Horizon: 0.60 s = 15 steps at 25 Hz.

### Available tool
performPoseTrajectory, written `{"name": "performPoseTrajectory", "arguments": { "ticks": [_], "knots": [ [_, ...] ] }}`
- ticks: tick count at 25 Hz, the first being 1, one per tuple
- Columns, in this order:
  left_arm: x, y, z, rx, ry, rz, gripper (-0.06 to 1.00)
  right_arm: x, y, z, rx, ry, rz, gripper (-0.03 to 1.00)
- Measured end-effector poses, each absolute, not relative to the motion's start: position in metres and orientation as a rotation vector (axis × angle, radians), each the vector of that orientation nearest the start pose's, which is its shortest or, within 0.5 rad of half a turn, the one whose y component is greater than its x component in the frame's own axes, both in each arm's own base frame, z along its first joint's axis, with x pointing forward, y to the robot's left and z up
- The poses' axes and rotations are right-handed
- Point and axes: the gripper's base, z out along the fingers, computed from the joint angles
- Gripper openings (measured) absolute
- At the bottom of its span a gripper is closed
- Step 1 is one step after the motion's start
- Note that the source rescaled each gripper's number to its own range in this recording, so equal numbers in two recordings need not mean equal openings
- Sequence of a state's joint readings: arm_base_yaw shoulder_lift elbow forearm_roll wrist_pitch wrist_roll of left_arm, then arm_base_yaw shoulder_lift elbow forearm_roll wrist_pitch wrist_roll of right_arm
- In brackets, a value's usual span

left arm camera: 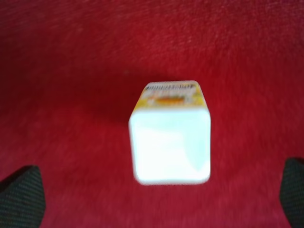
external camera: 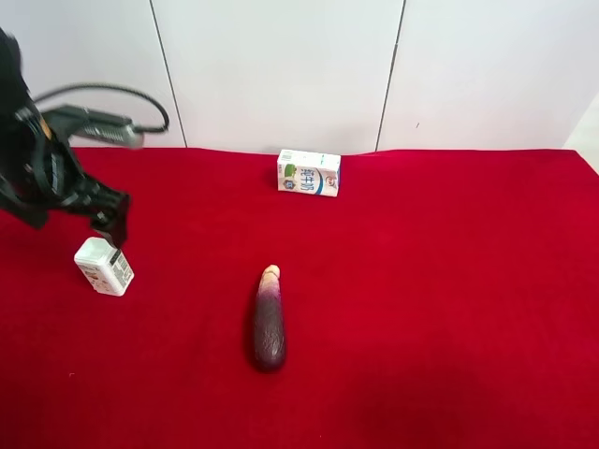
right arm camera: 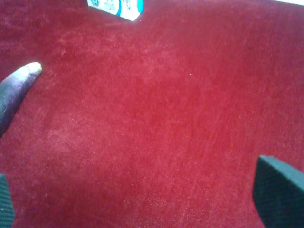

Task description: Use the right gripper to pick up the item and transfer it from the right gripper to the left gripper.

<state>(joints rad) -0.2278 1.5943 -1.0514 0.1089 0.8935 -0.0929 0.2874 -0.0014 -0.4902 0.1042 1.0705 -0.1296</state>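
Note:
The item (external camera: 104, 267), a small white carton with orange print, stands on the red cloth at the exterior high view's left. In the left wrist view it (left arm camera: 170, 137) sits between the two fingers, touched by neither. My left gripper (left arm camera: 157, 188) is open; in the exterior high view it (external camera: 110, 224) hangs just above the carton, with its grey-white camera box behind it. My right gripper (right arm camera: 142, 197) is open and empty over bare cloth. It is out of the exterior high view.
A dark purple eggplant (external camera: 269, 323) lies mid-cloth and shows in the right wrist view (right arm camera: 14, 90). A larger white box with blue-green print (external camera: 309, 173) lies at the back, also seen in the right wrist view (right arm camera: 118, 7). White wall panels stand behind the red cloth (external camera: 449, 281).

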Motion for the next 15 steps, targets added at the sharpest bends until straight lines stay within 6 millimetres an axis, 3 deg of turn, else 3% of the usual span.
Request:
{"name": "performPoseTrajectory", "arguments": {
  "ticks": [4,10,15],
  "knots": [
    [0.273,-0.055,0.265,0.257,2.854,0.08,1.0,-0.007,0.007,0.274,-0.432,2.02,0.223,0.99],
    [0.218,-0.042,0.327,0.2,2.705,0.048,1.0,-0.007,0.007,0.274,-0.432,2.02,0.223,0.99],
    [0.161,-0.028,0.349,0.177,2.591,0.025,1.0,-0.007,0.007,0.274,-0.432,2.02,0.223,0.99]
  ]
}}
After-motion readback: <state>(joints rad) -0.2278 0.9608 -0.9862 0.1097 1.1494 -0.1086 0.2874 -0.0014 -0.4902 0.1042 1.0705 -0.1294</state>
